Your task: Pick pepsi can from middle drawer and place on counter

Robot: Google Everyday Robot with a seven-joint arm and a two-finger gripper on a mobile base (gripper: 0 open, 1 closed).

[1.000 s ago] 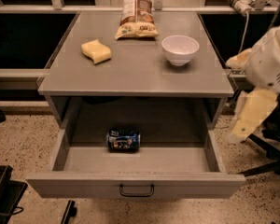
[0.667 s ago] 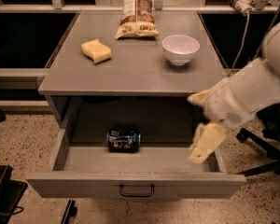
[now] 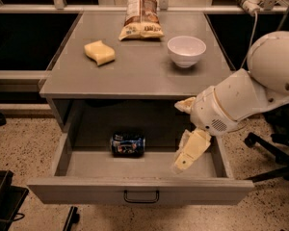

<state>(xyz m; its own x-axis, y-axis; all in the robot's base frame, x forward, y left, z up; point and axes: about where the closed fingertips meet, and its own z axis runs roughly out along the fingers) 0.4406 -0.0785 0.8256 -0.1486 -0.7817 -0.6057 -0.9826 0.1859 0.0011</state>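
Camera view: claw (image 3: 182, 136), jaws apart, hangs right of the pepsi can (image 3: 128, 145); it should straddle the can's body squarely before closing.

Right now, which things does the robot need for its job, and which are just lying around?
For the job: can, drawer, counter, gripper above the drawer's right side.
Just lying about, on the counter: snack bag, bowl, sponge.

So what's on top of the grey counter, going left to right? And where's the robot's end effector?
Yellow sponge → snack bag → white bowl. The end effector hangs lower down, over the right part of the open middle drawer, to the right of the pepsi can.
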